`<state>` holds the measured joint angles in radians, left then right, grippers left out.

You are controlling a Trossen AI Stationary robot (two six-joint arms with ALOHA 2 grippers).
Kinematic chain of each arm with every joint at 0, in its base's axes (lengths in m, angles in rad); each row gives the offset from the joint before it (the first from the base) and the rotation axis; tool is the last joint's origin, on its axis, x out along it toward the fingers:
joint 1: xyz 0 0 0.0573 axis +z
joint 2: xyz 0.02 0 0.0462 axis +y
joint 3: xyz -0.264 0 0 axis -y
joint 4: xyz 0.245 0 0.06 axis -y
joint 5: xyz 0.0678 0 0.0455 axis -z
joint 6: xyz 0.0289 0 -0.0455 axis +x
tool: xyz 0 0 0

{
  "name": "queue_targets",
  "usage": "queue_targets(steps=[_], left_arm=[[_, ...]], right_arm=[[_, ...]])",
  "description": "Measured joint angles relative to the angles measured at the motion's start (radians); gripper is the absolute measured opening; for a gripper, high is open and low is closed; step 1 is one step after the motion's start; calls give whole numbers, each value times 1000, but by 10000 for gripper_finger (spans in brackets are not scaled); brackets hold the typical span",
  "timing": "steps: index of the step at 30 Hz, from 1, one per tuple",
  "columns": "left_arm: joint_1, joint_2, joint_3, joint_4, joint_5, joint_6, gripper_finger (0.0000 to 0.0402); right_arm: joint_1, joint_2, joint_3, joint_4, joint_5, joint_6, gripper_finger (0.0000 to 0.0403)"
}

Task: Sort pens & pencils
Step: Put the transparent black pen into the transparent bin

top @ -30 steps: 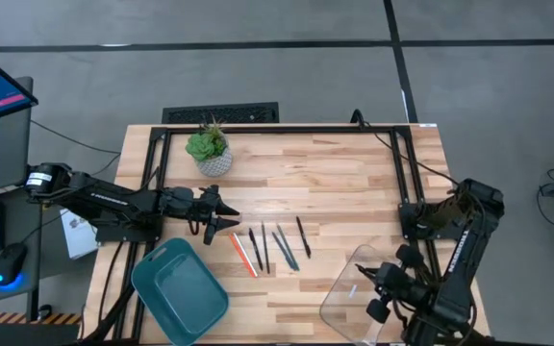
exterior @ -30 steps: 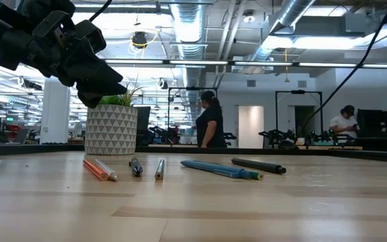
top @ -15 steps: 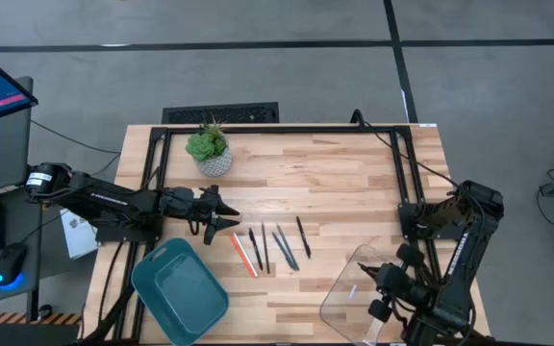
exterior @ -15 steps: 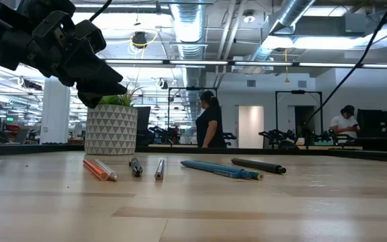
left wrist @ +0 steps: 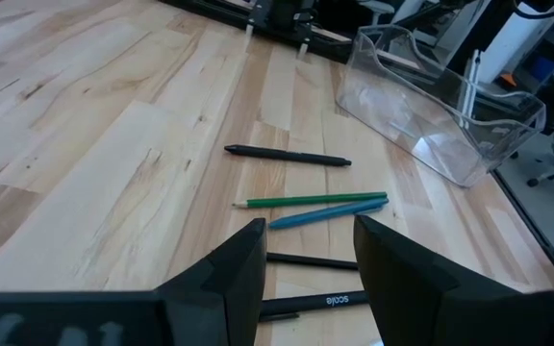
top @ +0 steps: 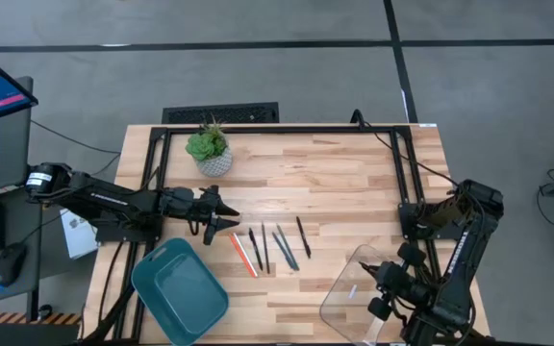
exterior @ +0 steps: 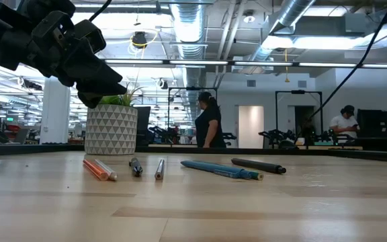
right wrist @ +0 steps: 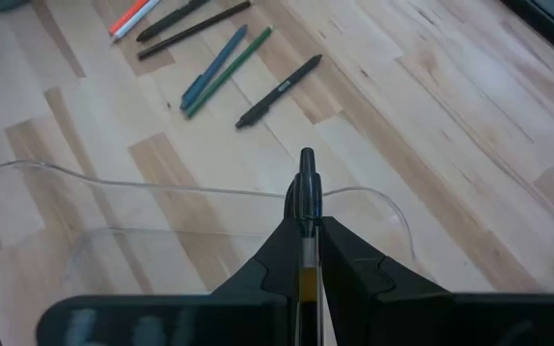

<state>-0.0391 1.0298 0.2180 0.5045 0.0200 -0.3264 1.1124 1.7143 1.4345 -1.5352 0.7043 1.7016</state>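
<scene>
A row of pens and pencils lies flat on the wooden table: an orange-red pencil (top: pixel 242 255), two black pens (top: pixel 260 248), a teal pen (top: pixel 283 247) beside a green pencil (left wrist: pixel 311 200), and one more black pen (top: pixel 303 236). My left gripper (top: pixel 227 221) hovers open just left of the row, with nothing between its fingers (left wrist: pixel 248 259). At the near right, my right gripper (top: pixel 365 281) is over the clear bin (top: pixel 339 298), shut on a slim pen (right wrist: pixel 306 183). My right gripper pinches the pen between its two fingers (right wrist: pixel 339 250). The pen lies along the fingers, and its dark end (right wrist: pixel 306 165) sticks out past the fingertips. The fingers slant down toward the row of pens. The pen is lifted clear above the clear bin's rim (right wrist: pixel 162 187).
A teal bin (top: pixel 179 291) sits at the near left, close under my left arm. A potted plant (top: pixel 209 149) stands at the far left. A pale stick (left wrist: pixel 474 82) shows at the clear bin; I cannot tell whether it is the held pen. People stand in the room behind.
</scene>
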Motion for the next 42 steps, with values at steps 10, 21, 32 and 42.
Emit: queue_targets(steps=[10, 21, 32, 42], left_arm=[[0, 0, 0, 0, 0, 0, 149], [0, 0, 0, 0, 0, 0, 149], [0, 0, 0, 0, 0, 1, 149], [0, 0, 0, -1, 0, 1, 149]], right_arm=[[-2, 9, -45, 25, 3, 6, 59], [1, 8, -74, -8, -12, 104, 59], [7, 8, -74, 51, -53, 126, 59], [4, 8, -109, 58, -52, 130, 59]])
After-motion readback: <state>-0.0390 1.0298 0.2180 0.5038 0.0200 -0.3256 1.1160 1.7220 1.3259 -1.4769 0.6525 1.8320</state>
